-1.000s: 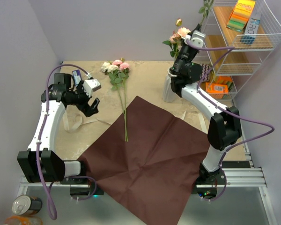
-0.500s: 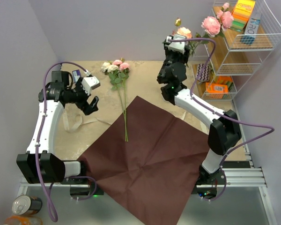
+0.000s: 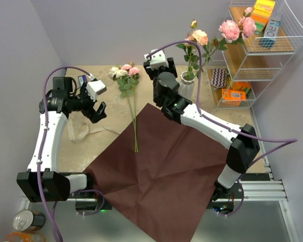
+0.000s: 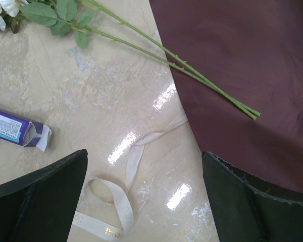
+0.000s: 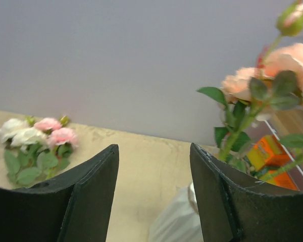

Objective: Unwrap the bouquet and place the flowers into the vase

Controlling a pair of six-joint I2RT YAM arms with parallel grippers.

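loose flowers (image 3: pixel 135 116): light, thin stems, fragile blooms; take hold mid-stem. left end effector (image 4: pixel 145 154) and right end effector (image 5: pixel 152 148) both open, empty

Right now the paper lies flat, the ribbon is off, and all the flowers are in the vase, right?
Not all: the top view shows some flowers in the vase, but a bunch lies on the table, stems on the paper. The paper lies flat and the ribbon is off.

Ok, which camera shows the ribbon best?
The left wrist view: the ribbon lies looped on the table, close and sharp. The top view shows it small and pale; the right wrist view misses it.
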